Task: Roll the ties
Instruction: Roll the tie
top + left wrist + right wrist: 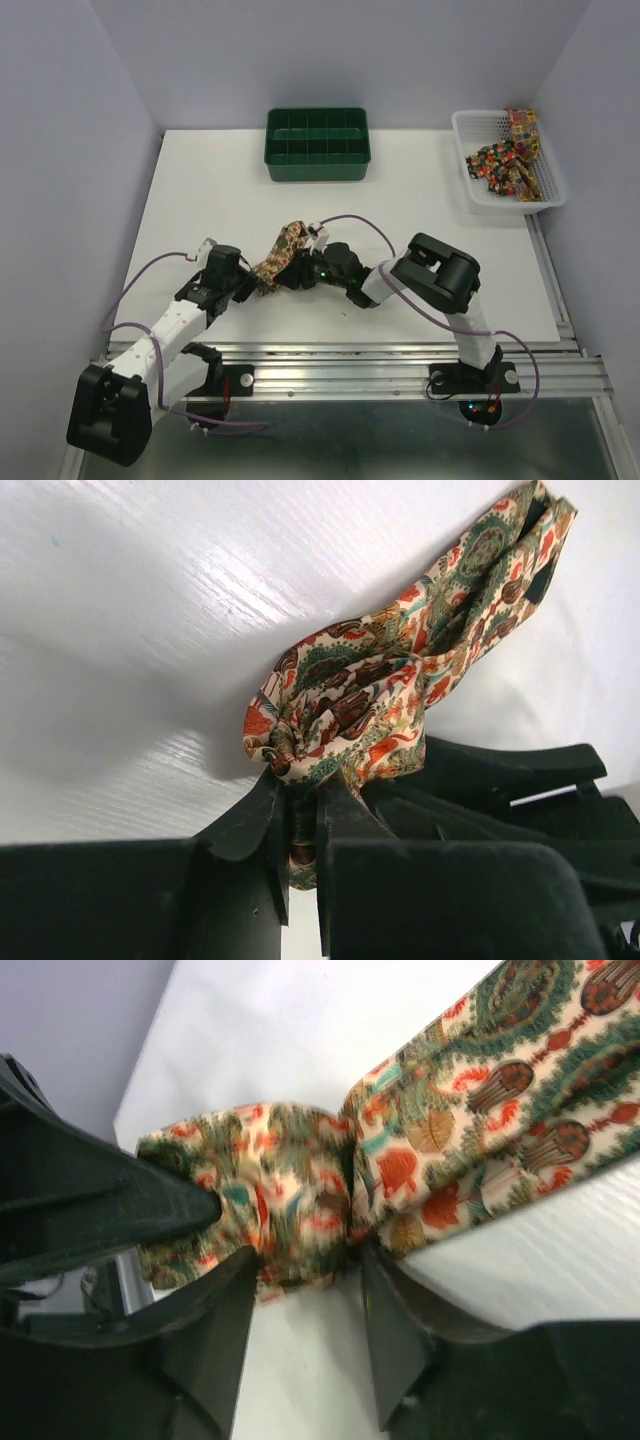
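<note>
Near the middle of the surface, close to the arms' bases, 1 tie lies partly bunched between the 2 claws, its free end angled away toward the green tray. Left claw: clenched on a gathered fold of the tie, with the fabric squeezed into the narrow slot between its fingers, probably to anchor the wound end so the coil cannot spring loose. Right claw: fingers set apart on either side of the rolled bundle, the flat unrolled length running off to the upper right. This straddling stance would suit turning or re-gripping the roll, but whether the fingers press the cloth or merely flank it cannot be told. At the far right corner, further ties lie heaped in the white mesh basket, well apart from the work and presumably awaiting their turn. Hidden or unclear: overhead, both claws cover most of the roll, and the tie's far end is too small to show its shape; the left wrist view loses the fold below the fingers; the right wrist view blurs the bundle, so its number of turns cannot be read
</note>
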Robot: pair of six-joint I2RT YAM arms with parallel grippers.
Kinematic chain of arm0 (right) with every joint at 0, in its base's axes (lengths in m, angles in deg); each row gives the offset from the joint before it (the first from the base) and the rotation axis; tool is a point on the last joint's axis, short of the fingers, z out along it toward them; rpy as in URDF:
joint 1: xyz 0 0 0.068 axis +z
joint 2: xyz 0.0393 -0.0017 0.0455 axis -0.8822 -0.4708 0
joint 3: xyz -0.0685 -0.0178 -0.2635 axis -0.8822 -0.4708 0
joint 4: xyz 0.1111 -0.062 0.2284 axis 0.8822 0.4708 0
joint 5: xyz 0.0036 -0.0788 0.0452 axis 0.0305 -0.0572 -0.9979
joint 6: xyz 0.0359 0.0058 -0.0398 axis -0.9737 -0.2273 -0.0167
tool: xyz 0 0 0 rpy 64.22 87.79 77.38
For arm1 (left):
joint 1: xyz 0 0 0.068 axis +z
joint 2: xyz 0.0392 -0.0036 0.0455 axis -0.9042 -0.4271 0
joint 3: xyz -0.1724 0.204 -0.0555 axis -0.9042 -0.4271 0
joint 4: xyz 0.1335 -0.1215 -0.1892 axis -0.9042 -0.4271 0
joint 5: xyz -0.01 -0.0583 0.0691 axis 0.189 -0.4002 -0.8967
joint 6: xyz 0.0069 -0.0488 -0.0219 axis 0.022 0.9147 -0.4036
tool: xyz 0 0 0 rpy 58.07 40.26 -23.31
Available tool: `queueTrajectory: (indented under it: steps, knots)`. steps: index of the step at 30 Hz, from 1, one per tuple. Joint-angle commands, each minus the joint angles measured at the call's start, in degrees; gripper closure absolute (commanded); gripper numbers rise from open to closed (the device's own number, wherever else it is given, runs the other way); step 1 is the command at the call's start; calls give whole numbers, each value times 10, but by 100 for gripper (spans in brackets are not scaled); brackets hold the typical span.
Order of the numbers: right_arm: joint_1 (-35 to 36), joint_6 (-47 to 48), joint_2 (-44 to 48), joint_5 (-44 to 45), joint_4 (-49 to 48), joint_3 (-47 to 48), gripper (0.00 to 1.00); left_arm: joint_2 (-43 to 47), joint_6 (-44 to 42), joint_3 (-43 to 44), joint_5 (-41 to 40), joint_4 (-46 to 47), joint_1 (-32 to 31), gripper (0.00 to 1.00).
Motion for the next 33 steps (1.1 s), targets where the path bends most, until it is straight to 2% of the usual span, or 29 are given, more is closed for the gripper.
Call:
queueTrajectory:
  steps: [1, 6, 9, 12, 14, 15, 16, 18, 22, 25, 33]
  knots:
    - [3, 122, 63, 6, 40, -35, 43, 26, -16, 8, -32, -14, 3, 100]
    - [4, 197, 105, 10, 52, -48, 38, 10, -11, 12, -24, -27, 3, 100]
    - [4, 256, 135, 5, 23, -74, 34, 10, -8, 12, -23, -33, 3, 100]
    - [5, 341, 154, -61, -38, -99, 19, 16, -5, 13, -20, -36, 3, 100]
    - [6, 411, 172, -119, -76, -129, 3, 17, -7, 15, -10, -35, 3, 100]
    - [9, 433, 176, -128, -103, -143, 0, 16, -7, 15, -6, -36, 3, 100]
    - [10, 478, 184, -143, -146, -159, 0, 14, -8, 16, -3, -36, 3, 100]
    - [19, 517, 189, -168, -164, -165, 0, 8, -7, 18, 7, -40, 3, 100]
    - [72, 712, 187, -120, -92, -145, 0, 4, 1, 20, 20, -45, 3, 100]
    - [96, 772, 169, -93, -67, -123, 0, 10, 12, 21, 15, -58, 3, 100]
    - [119, 856, 122, -57, -42, -77, 0, 26, 19, 20, 25, -77, 3, 100]
